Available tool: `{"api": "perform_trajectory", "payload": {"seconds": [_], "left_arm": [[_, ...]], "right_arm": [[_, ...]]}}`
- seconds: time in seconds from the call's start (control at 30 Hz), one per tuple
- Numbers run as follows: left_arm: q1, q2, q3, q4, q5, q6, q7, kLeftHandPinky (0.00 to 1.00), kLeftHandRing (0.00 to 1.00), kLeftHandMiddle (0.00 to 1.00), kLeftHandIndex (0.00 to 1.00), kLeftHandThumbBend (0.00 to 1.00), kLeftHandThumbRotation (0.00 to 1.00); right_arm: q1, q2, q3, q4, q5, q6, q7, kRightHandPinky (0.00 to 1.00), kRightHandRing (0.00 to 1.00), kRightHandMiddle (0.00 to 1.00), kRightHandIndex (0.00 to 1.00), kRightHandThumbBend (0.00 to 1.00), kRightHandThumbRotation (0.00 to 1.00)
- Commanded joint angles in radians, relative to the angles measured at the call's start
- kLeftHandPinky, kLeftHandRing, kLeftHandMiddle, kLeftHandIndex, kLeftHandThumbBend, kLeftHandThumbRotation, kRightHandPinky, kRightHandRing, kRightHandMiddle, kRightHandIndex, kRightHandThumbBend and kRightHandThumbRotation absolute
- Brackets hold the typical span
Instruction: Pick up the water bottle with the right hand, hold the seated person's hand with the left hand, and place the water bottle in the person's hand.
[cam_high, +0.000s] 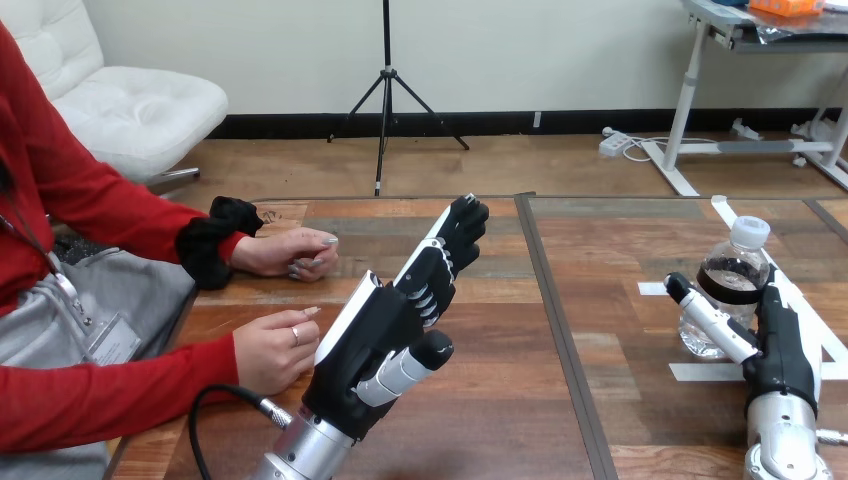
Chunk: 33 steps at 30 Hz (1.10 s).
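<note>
Nearest the robot, the left hand stands edge-up over the table, fingers straight and apart from the thumb, holding nothing. Its white-shelled back faces the person's nearer hand, which rests at the table's left edge just beside it. Contact between the two cannot be confirmed, and nothing is curled round that hand. Judgement: the left hand is presented ready to take the person's hand, but its palm faces away from it, so a turn would be needed first.

At the right, the right hand is set against the lower side of the water bottle, which stands upright on the table among white tape marks (presumably its set starting spot). This hand is open and has not yet closed on the bottle. The bottle's base looks to be on the table, so the pick-up is judged not yet done.

Farther off, the person's farther hand lies loosely closed on the table, well apart from both robot hands and from the bottle.
</note>
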Motion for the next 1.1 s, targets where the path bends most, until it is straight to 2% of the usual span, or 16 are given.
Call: {"api": "perform_trajectory", "payload": {"seconds": [0.0,0.13,0.27,0.37,0.43,0.57,0.83,1.07], "left_arm": [[-0.017,-0.003,-0.003,-0.061,-0.030,0.007,-0.005,0.99,1.00,1.00,1.00,1.00,0.84],[-0.015,-0.001,-0.002,-0.070,-0.054,0.017,-0.034,0.99,1.00,1.00,1.00,1.00,0.84],[-0.011,0.002,-0.002,-0.080,-0.063,0.022,-0.042,0.98,1.00,1.00,1.00,1.00,0.84],[-0.008,0.003,0.000,-0.086,-0.068,0.021,-0.047,0.98,1.00,1.00,1.00,1.00,0.84],[-0.007,0.004,0.002,-0.088,-0.070,0.019,-0.050,0.98,1.00,1.00,0.99,1.00,0.84],[-0.004,0.007,0.004,-0.094,-0.076,0.021,-0.053,0.97,0.99,1.00,0.99,1.00,0.84],[-0.001,0.011,0.007,-0.105,-0.097,0.036,-0.069,0.97,0.99,0.99,0.98,1.00,0.83],[0.006,0.013,0.011,-0.121,-0.108,0.052,-0.076,0.96,0.98,0.99,0.97,1.00,0.82]], "right_arm": [[-0.096,-0.028,0.003,0.006,-0.003,0.011,0.004,0.89,0.98,1.00,1.00,1.00,0.47],[-0.101,-0.031,0.002,0.013,-0.003,0.017,0.007,0.91,0.99,1.00,1.00,1.00,0.46],[-0.108,-0.039,0.015,0.020,-0.020,0.034,-0.010,0.91,0.98,1.00,1.00,1.00,0.45],[-0.113,-0.043,0.023,0.024,-0.033,0.045,-0.031,0.89,0.96,1.00,1.00,1.00,0.45],[-0.116,-0.043,0.026,0.026,-0.040,0.050,-0.045,0.83,0.92,0.99,1.00,1.00,0.45],[-0.123,-0.041,0.016,0.030,-0.034,0.055,-0.045,0.79,0.89,0.98,1.00,1.00,0.43],[-0.136,-0.036,0.007,0.036,-0.029,0.065,-0.052,0.72,0.85,0.94,0.98,1.00,0.33],[-0.146,-0.031,0.015,0.042,-0.043,0.067,-0.096,0.67,0.79,0.86,0.89,1.00,0.24]]}}
